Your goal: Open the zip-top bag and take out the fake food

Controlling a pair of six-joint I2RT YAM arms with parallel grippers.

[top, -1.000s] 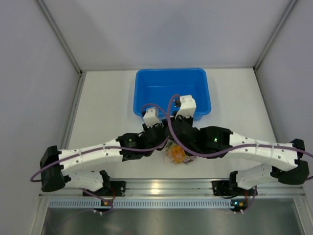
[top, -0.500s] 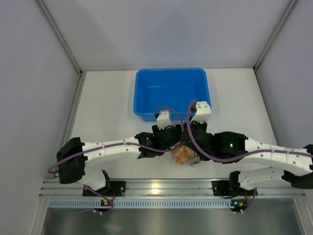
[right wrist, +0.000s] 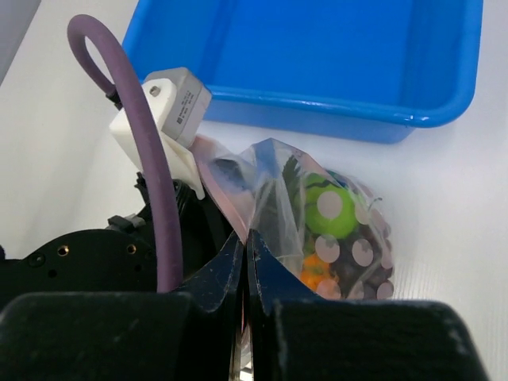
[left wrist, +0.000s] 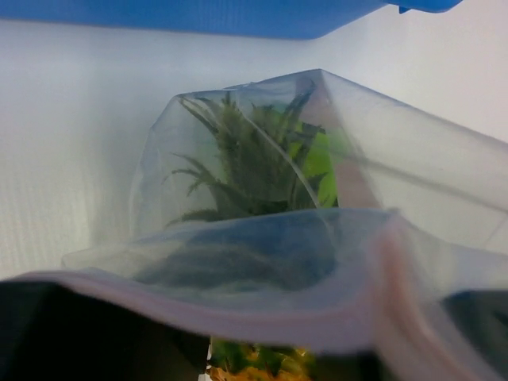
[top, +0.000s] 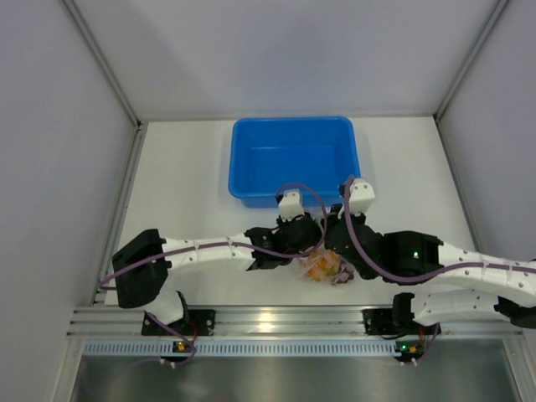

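Note:
The zip-top bag (top: 325,269) hangs between my two grippers, just in front of the blue tub (top: 293,123). My right gripper (right wrist: 246,238) is shut on one lip of the bag (right wrist: 317,230) by its pink strip. My left gripper (top: 303,244) is closing on the opposite lip; the pink strip (left wrist: 238,317) runs across its dark fingers (left wrist: 87,341). Inside the bag I see the green round fruit (right wrist: 332,208), the orange pineapple (right wrist: 313,271) with its green crown (left wrist: 242,167), and the purple grapes (right wrist: 359,262). The bag mouth is slightly parted.
The blue tub (right wrist: 317,55) stands just beyond the bag. White walls close in the table on the left, right and back. The left arm's wrist camera block (right wrist: 163,107) and purple cable (right wrist: 139,143) sit close to my right gripper.
Both arms have moved to the right and stretched out, carrying the bag with them a little to the right along the tub's front edge.

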